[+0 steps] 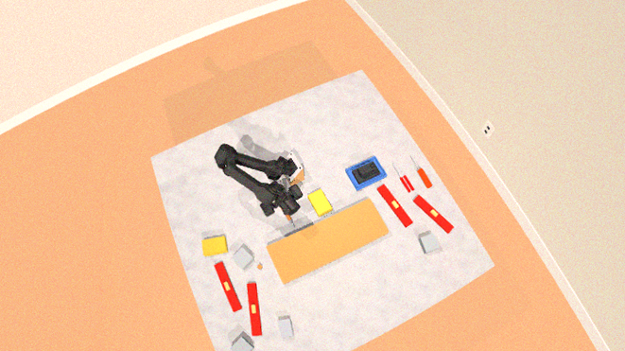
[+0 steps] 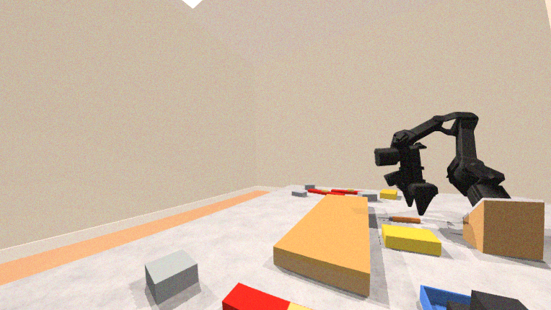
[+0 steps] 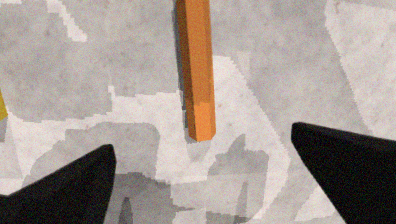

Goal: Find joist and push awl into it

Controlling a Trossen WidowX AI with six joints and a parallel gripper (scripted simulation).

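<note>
The awl [image 1: 288, 217] [image 2: 404, 220] [image 3: 199, 75] lies flat beside the panel, its orange handle toward the arm and its thin tip toward the panel's edge. My gripper [image 2: 415, 210] [image 3: 205, 142] is open and empty above the awl. In the wrist view the handle's end lies between the two spread fingertips; the awl's tip is out of that view. The floor panel [image 1: 330, 238] [image 2: 327, 238] is a flat orange-tan slab with no hole visible. The black stud finder [image 1: 367, 171] [image 2: 495, 300] rests in the blue tray [image 1: 350, 176] [image 2: 425, 296]. The joist is hidden.
A yellow block [image 1: 320, 202] [image 2: 412, 238] lies between awl and tray. A wooden wedge [image 1: 297, 177] [image 2: 513, 231] stands near the arm's base. Red levels [image 1: 395, 205] [image 1: 227, 285], grey blocks [image 1: 428, 241] [image 1: 244, 256], red pliers [image 1: 406, 183] and an orange-red handled tool [image 1: 424, 178] lie around.
</note>
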